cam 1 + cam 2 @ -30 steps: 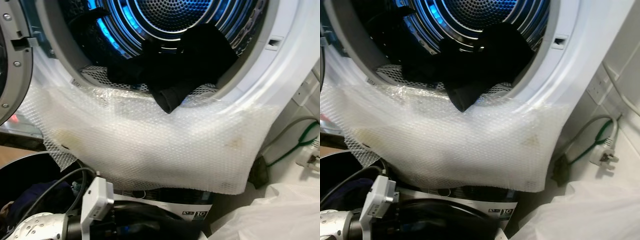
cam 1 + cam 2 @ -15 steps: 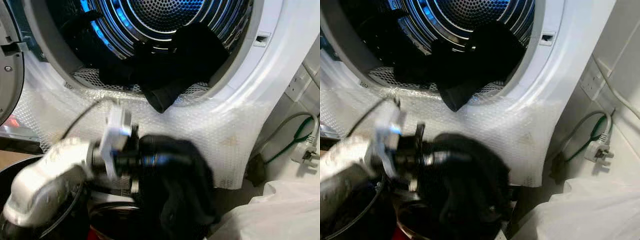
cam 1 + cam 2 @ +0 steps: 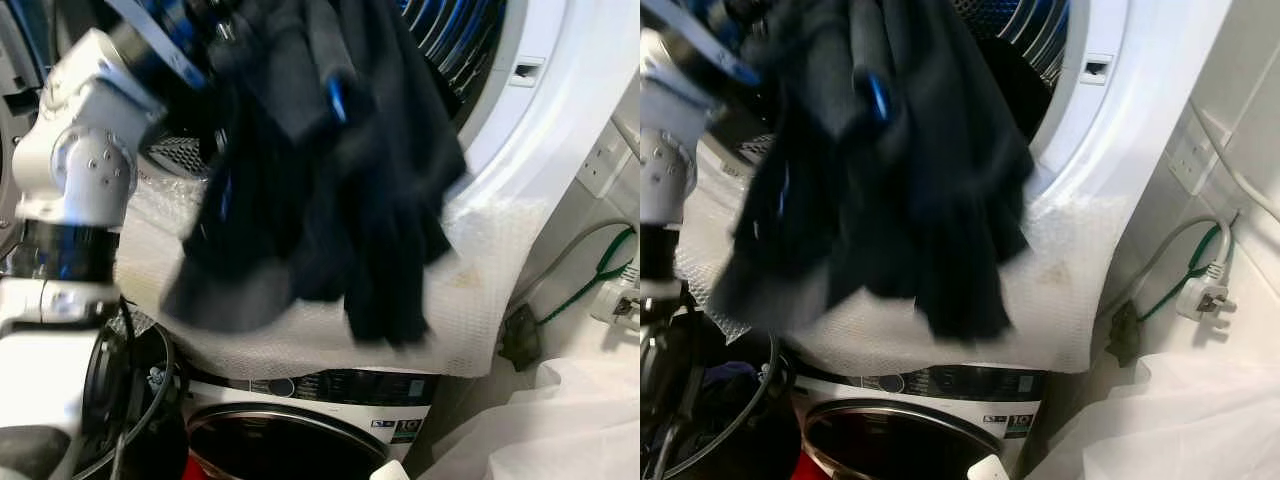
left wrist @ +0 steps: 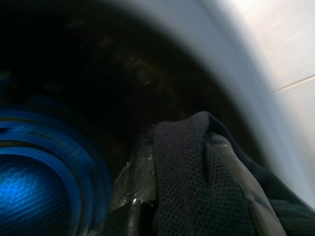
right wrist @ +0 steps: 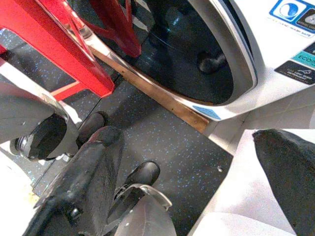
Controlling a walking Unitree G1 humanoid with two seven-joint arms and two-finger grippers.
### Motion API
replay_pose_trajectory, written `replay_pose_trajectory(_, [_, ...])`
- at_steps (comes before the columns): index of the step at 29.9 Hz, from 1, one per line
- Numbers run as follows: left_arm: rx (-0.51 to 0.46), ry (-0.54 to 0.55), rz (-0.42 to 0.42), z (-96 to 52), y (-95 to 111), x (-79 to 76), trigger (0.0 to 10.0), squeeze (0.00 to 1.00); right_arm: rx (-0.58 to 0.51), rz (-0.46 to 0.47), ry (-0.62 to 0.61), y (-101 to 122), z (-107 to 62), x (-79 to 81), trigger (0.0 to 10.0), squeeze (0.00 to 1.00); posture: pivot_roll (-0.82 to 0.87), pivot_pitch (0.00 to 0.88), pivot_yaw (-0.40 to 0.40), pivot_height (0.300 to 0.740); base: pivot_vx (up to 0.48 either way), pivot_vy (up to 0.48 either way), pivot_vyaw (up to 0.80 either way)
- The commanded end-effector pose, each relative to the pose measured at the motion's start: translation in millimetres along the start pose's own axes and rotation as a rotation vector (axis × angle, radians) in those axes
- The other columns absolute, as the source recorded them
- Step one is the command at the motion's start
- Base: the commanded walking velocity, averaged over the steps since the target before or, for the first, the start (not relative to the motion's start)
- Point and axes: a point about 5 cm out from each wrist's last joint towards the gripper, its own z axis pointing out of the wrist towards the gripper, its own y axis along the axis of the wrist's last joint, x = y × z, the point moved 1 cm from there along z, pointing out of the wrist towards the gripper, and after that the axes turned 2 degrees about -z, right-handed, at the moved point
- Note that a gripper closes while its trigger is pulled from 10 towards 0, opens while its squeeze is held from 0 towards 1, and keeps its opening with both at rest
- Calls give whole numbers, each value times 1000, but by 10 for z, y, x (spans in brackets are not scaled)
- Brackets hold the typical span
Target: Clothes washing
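Dark garment (image 3: 330,170) hangs, seemingly pincer-held, before bubble-wrapped drum opening (image 3: 480,110)

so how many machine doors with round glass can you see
2: the lower white machine's dark round glass door, below the bubble wrap sheet. The upper drum's open door is partly in view at the left eye view's left edge.

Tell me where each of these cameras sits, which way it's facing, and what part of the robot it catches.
Left eye view: on the head, looking forward and down at the drum opening, with the silver left arm lifting dark clothes.
Right eye view: beside it, same scene, also the plug.
Left wrist view: on the left wrist, looking along the left tool into the blue-lit drum; dark fabric sits between its fingers.
Right wrist view: on the right wrist, facing the floor; right tool open.
Both eye views share the bubble wrap.
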Motion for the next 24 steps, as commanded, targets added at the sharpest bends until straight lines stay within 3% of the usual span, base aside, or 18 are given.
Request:
replay_pose_trajectory(1, [83,8,43,56,-196,31,0,0,13,24,-11,-62,-14,-9,10000,0,182,0,-2,740,0,0,0])
replay_pose_trajectory(4, [147,36,72,56,-359,53,0,0,19,30,-16,-94,-21,-6,10000,0,169,0,6,740,0,0,0])
replay_pose_trajectory(9, [238,192,119,87,-622,157,0,0,29,39,-19,-160,-35,18,10000,0,132,0,31,740,0,0,0])
replay_pose_trajectory(14, [302,179,111,216,-740,98,0,0,35,65,-25,-223,-47,61,10000,0,87,0,58,740,0,0,0])
replay_pose_trajectory(16, [294,210,129,297,-694,107,0,0,38,77,-30,-256,-56,73,10000,0,69,0,69,740,0,0,0])
replay_pose_trajectory(17, [247,323,179,387,-551,185,0,0,43,91,-38,-293,-65,84,10000,0,45,0,83,740,0,0,0])
replay_pose_trajectory(20, [179,431,242,478,-337,268,0,0,44,117,-70,-343,-83,80,10000,0,22,0,93,740,0,0,0])
replay_pose_trajectory(23, [144,577,326,462,-164,391,0,0,49,131,-128,-408,-110,42,10000,0,-18,0,110,740,0,0,0])
replay_pose_trajectory(24, [144,577,326,462,-164,391,0,0,49,131,-128,-408,-110,42,10000,0,-18,0,110,740,0,0,0])
